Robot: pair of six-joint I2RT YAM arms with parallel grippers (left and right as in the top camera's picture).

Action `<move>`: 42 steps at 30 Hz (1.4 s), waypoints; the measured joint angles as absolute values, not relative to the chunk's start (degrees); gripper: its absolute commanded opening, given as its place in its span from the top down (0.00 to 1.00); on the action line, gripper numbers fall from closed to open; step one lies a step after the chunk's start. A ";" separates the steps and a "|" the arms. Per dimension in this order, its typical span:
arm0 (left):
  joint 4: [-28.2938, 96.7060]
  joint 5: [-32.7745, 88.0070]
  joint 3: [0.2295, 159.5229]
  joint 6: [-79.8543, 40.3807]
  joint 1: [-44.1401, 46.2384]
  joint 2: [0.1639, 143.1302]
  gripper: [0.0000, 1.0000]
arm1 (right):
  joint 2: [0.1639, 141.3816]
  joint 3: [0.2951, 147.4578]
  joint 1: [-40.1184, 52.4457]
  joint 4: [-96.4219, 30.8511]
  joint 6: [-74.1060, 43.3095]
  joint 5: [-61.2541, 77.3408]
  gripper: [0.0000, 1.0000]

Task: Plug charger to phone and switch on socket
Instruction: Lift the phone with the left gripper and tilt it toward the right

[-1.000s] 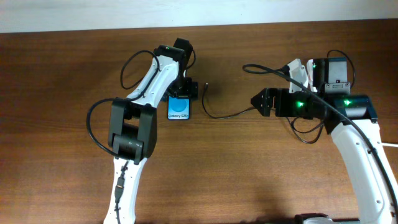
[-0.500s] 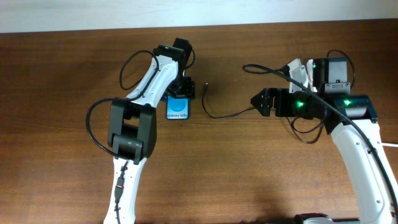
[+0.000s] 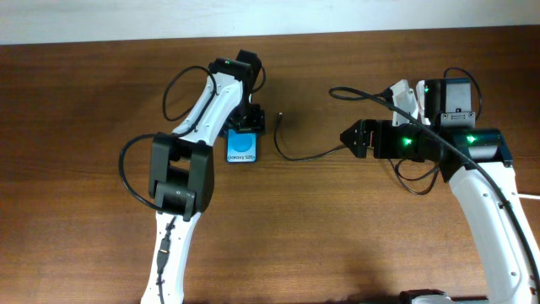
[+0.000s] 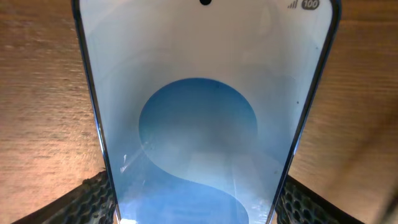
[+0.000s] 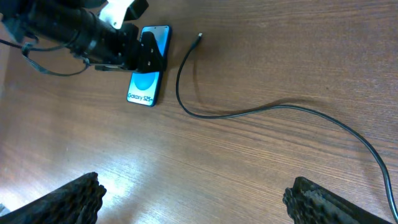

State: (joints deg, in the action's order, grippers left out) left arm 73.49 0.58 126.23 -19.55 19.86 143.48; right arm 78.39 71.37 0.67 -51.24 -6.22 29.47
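- The wooden tabletop (image 3: 337,236) carries everything. It is hard and flat, so anything thin lying on it gives me little to get under.
- The phone (image 3: 243,149) lies flat and screen up just left of centre. My left jaws are clenched around its middle, with the pads (image 4: 93,202) against both long edges. I judge it rigid and light, but the glass is slick and fragile, so the frame edges are the place to hold it, and only gently.
- The charger (image 3: 308,155) curves across the tabletop from my right arm toward the phone. It is thin, limp and nearly weightless, and it will sag and swing if held far back.
- Its plug tip (image 5: 199,37) rests just right of the phone, apart from it. It is small and stiff. I would grip right behind it with my right jaws, which now hang released and empty well away.
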 measured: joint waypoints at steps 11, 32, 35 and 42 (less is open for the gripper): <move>81.67 1.13 142.61 -19.53 19.46 143.90 0.94 | 78.39 71.37 0.67 -51.22 -6.24 29.47 0.02; 92.73 39.92 143.48 -43.31 7.42 143.90 1.00 | 79.46 71.37 0.67 -47.92 -11.57 29.45 0.02; 92.82 47.16 143.48 -43.59 6.92 143.90 1.00 | 79.46 71.37 0.67 -47.70 -12.03 29.47 0.02; 92.88 62.81 143.48 -44.69 6.66 143.90 1.00 | 79.46 71.37 0.67 -47.09 -13.06 29.45 0.02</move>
State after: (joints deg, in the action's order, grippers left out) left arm 92.88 62.81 143.48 -44.69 6.66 143.90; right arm 79.46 71.37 0.67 -47.09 -13.06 29.45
